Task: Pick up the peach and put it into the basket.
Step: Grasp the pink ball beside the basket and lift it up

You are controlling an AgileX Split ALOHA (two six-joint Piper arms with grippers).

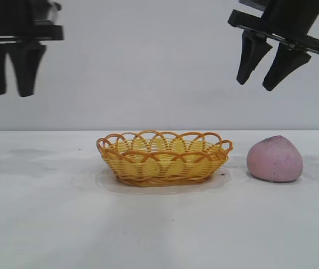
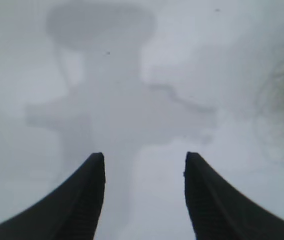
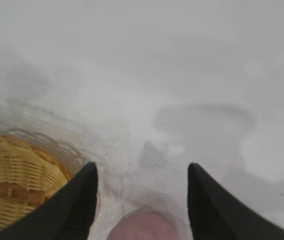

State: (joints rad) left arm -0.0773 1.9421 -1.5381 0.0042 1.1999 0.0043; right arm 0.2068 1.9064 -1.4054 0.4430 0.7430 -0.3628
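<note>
Exterior view, level with the white matte table [image 1: 47, 224]: a shallow oval woven basket [image 1: 163, 158], yellow in the weave with an orange looped rim and orange base, stands upright at the centre of the tabletop and holds nothing. At its 3 o'clock, apart from it by a narrow strip of bare table, rests the dull pink, matte, rounded peach [image 1: 275, 159] with a slightly pointed top and faint dark speckles; it lies on the table, outside the basket, and nothing touches it. The left gripper [image 1: 12, 92], black, hangs high at 10 o'clock from the basket, pointing straight down, its two fingers spread with a clear gap and nothing between them. The right gripper [image 1: 258, 86], also black, hangs high at 12 o'clock from the peach, tilted so that its tips lean toward the basket side; its fingers likewise stand apart and hold nothing, well above the fruit. Left wrist view: the two dark fingers of the left gripper [image 2: 144, 159] frame bare table crossed by the arm's own grey shadow [image 2: 107, 100]. Right wrist view: between the parted fingers of the right gripper [image 3: 142, 169] the top of the peach [image 3: 142, 227] shows, with part of the basket [image 3: 17, 180] beside one finger.
</note>
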